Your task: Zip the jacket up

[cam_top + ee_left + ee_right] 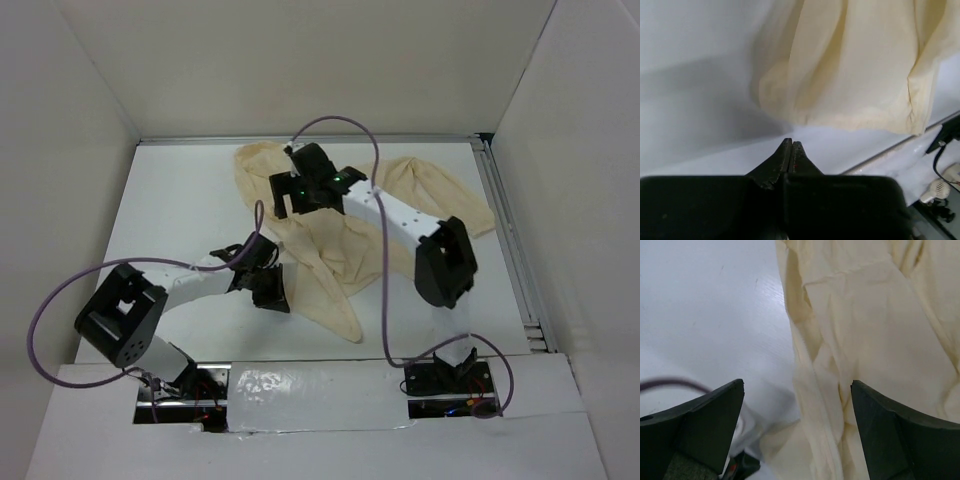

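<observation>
Status: zipping not started. The jacket [325, 265] lies crumpled on the table [180, 200], toward its far centre, and no zipper slider is identifiable in any view. My left tool [791, 143] is clenched on nothing, just short of a fabric edge. My right tool [797, 385] is released, with its fingers spread above a fold. Remaining, as I judge it: locate both front edges, engage the slider, pull it up.

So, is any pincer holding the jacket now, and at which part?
Nothing is held. The left pincer is shut empty, short of the jacket; the right pincer hangs open over it.
</observation>
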